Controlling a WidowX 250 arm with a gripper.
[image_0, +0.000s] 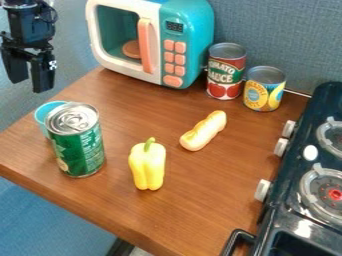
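At upper left, beside the toy microwave (189, 22): my hand (31, 81), parted, empty. Nearest, on the bench (200, 200): blue cup (41, 115), behind green can (83, 150). Stage: pre-grasp, I judge; any grasp calls for approach, then lowering.

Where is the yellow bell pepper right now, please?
In the camera view, the pepper stands left of centre on the counter, just right of the green can.

Bright, diffuse light, soft shadows, slight glare
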